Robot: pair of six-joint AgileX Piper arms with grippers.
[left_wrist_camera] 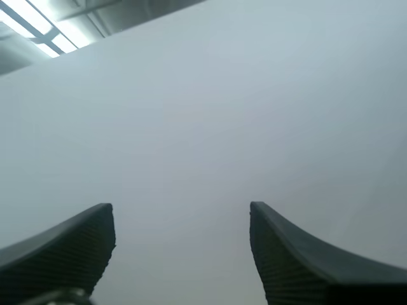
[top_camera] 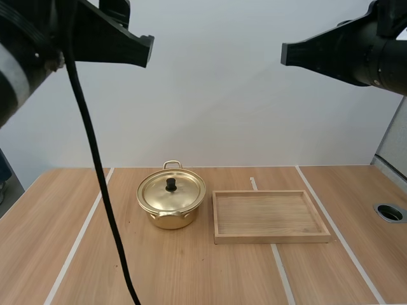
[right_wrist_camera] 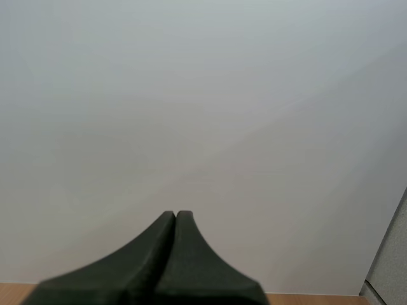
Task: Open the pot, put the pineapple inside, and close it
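Left end effector [top_camera: 150,50] — pot [top_camera: 167,220] well below

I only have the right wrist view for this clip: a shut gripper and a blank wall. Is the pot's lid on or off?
Observer: On; the lid sits closed on the gold pot.
Operator: What is beside the pot?
Observer: A wooden tray, apart from it, on the right arm's side.
Operator: And the left gripper?
Observer: The left gripper is open, holding nothing.

Gold pot [top_camera: 168,219], black knob [top_camera: 171,184]; tan tray [top_camera: 271,238].
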